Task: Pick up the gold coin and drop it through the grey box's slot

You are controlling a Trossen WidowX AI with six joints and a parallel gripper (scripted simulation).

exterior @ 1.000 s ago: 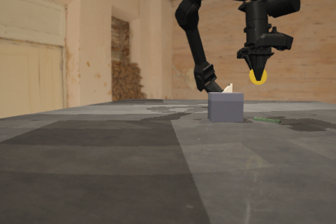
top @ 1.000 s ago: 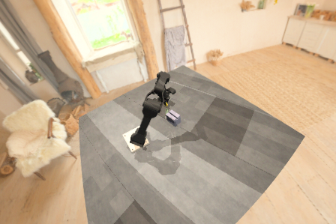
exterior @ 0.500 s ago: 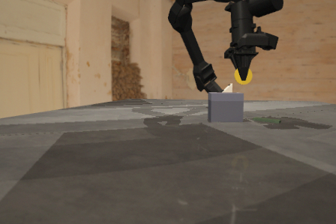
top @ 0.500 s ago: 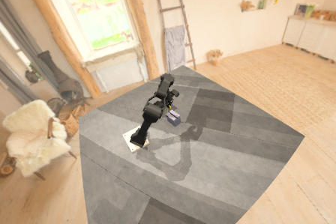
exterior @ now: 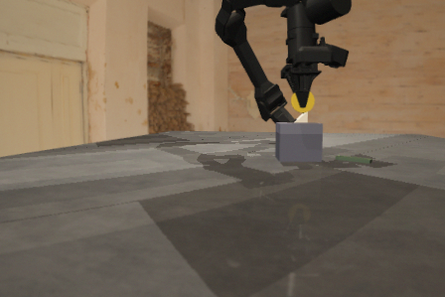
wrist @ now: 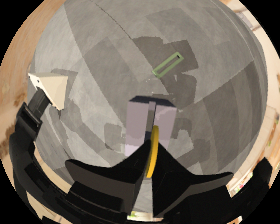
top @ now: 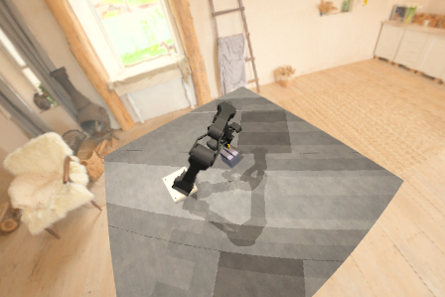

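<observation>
My gripper [exterior: 302, 106] [wrist: 151, 143] is shut on the gold coin [top: 228, 147] [exterior: 311, 101] [wrist: 156, 134], which is upright, its face towards the exterior camera. The coin hangs above the closed grey box [top: 230, 160] [exterior: 299, 144] [wrist: 136, 120], with a small gap between its lower edge and the lid in the exterior view. In the wrist view the coin is seen nearly edge-on. It overlaps the near part of the slot [wrist: 151, 115], a little to its right and running nearly along it. The green holder [exterior: 354, 160] [wrist: 170, 67] lies empty beyond the box.
The arm's pale base plate [top: 170, 180] [wrist: 56, 89] stands left of the box in the top view and wrist views. The holder is low and to the right of the box in the exterior view.
</observation>
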